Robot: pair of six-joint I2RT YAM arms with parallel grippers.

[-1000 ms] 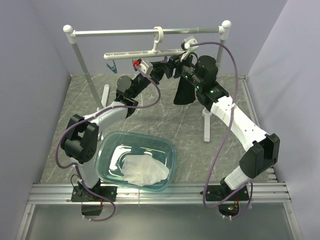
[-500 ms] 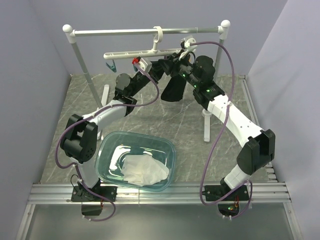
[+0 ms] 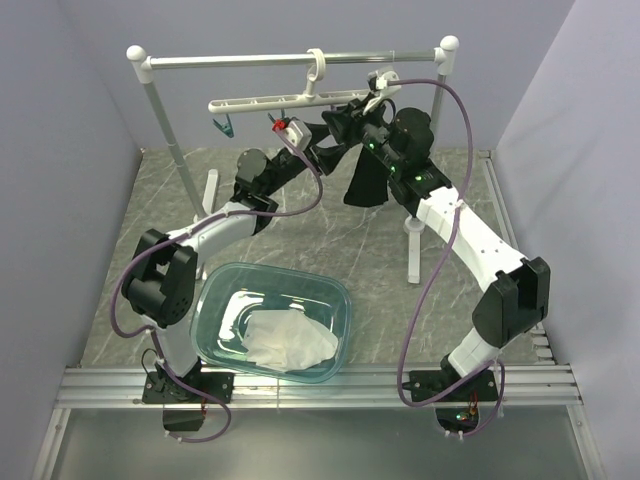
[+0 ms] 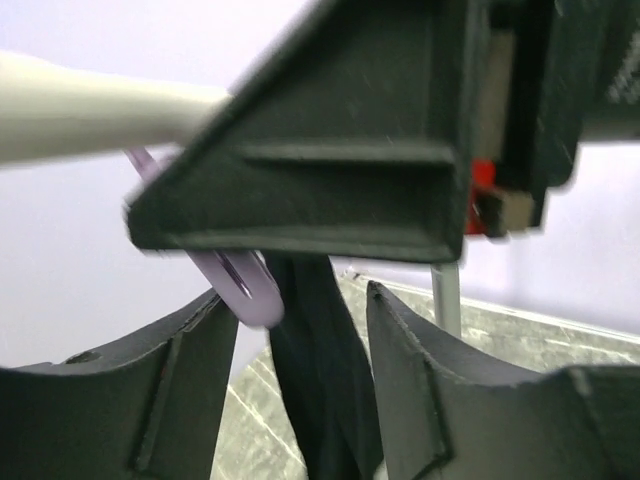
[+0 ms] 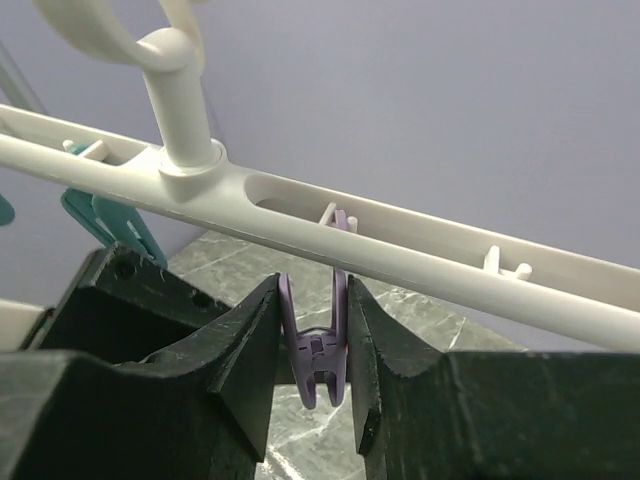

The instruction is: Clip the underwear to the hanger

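The white hanger (image 3: 270, 101) hangs by its hook from the rack rod. In the right wrist view my right gripper (image 5: 313, 290) is shut on the purple peg (image 5: 315, 350) under the hanger bar (image 5: 420, 255), squeezing its two arms. The black underwear (image 3: 368, 180) hangs below my right gripper (image 3: 352, 112). What holds its top edge is hidden. In the left wrist view my left gripper (image 4: 302, 290) has its jaws apart. The underwear (image 4: 320, 380) shows between them, with the purple peg (image 4: 245, 290) just to its left. In the top view the left gripper (image 3: 330, 128) is beside the right one.
The tall rack (image 3: 250, 63) with ball-capped posts spans the back, and its right post foot (image 3: 412, 240) stands mid-table. A teal peg (image 3: 224, 128) hangs at the hanger's left end. A clear teal bin (image 3: 215, 290) with a white cloth (image 3: 290, 340) sits at the front.
The underwear swung left, then back right. The right gripper and hanger bar shifted slightly up. The left gripper edged right along the bar.
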